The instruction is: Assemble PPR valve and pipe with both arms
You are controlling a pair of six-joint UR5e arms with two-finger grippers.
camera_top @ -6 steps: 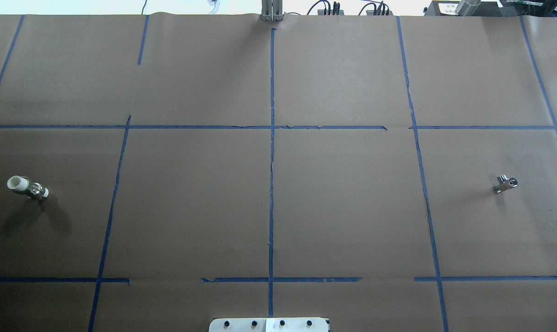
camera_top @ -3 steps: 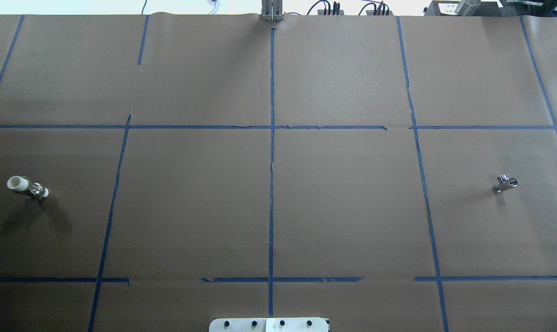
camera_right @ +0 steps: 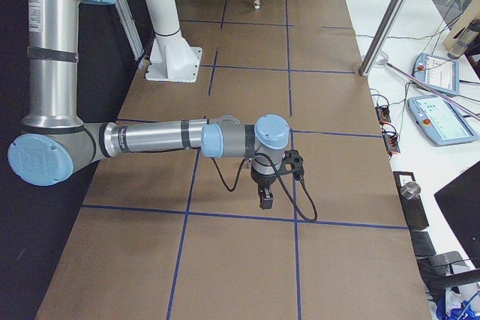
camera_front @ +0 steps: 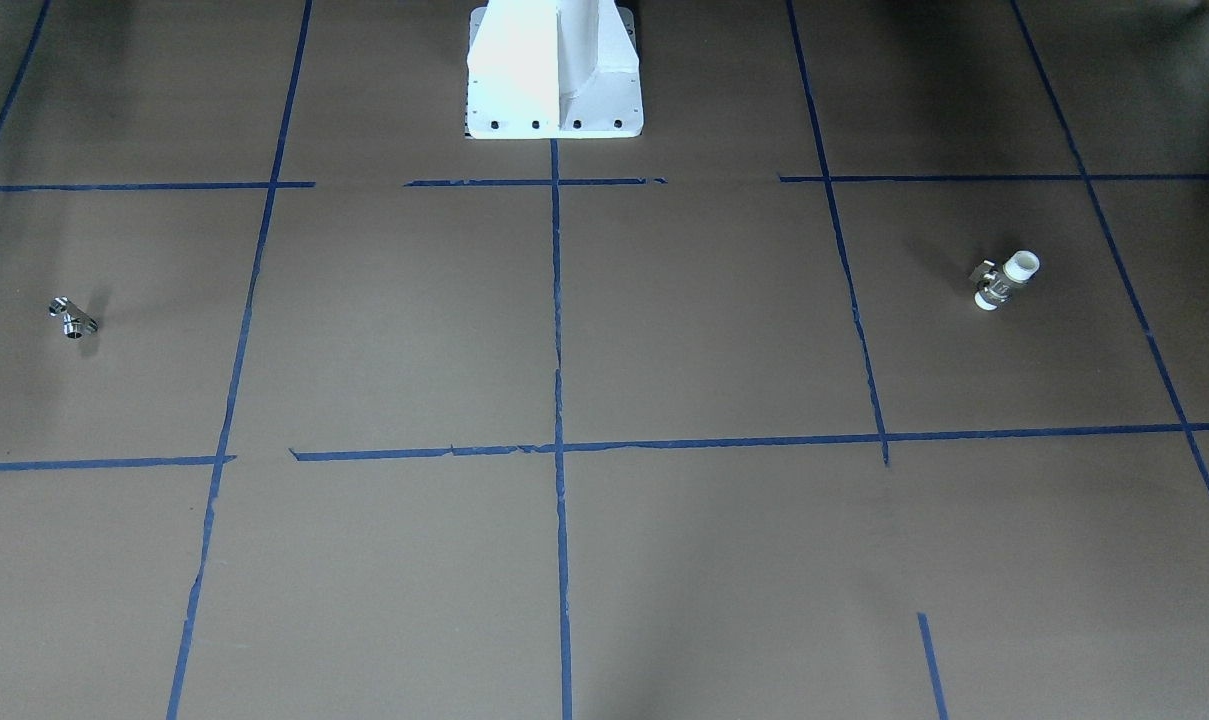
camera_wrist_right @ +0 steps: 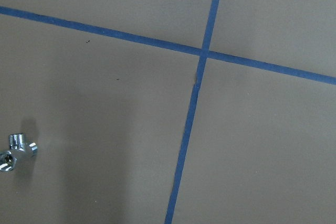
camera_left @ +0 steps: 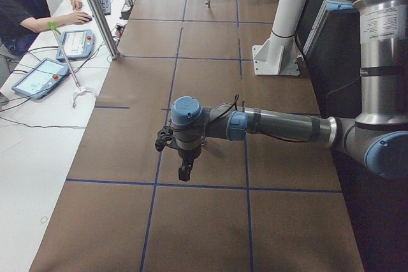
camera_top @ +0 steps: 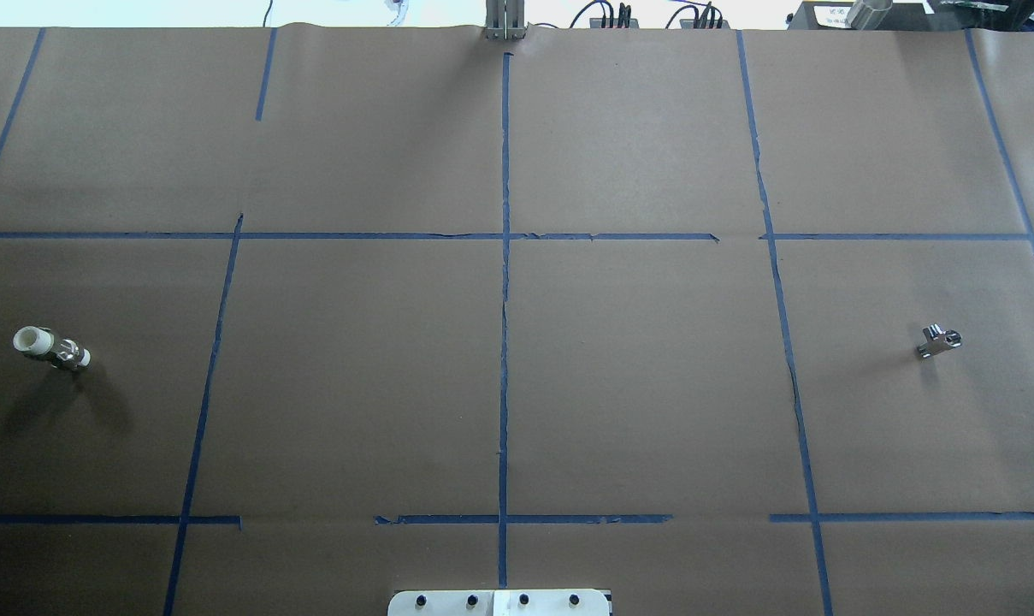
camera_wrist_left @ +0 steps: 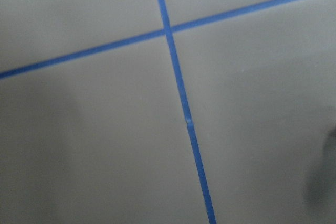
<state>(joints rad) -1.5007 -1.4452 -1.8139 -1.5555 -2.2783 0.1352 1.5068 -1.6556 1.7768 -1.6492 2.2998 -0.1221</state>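
Observation:
The PPR valve point(camera_top: 50, 346), white-ended with a silver middle, lies on the brown table at the far left of the overhead view, and at the right of the front-facing view point(camera_front: 1004, 278). The pipe point(camera_top: 938, 340), a small chrome T fitting, lies far right; it also shows at the lower left edge of the right wrist view point(camera_wrist_right: 16, 150). Neither arm shows in the overhead view. My left gripper point(camera_left: 185, 171) and right gripper point(camera_right: 266, 200) hang above the table and show only in the side views, so I cannot tell whether they are open or shut.
The white pedestal point(camera_front: 554, 70) stands at the robot's edge of the table. Blue tape lines point(camera_top: 504, 342) grid the brown paper. An operator point(camera_left: 25, 4) sits at a side desk with tablets point(camera_left: 41, 78). A metal pole point(camera_left: 95, 11) stands at the table's far edge.

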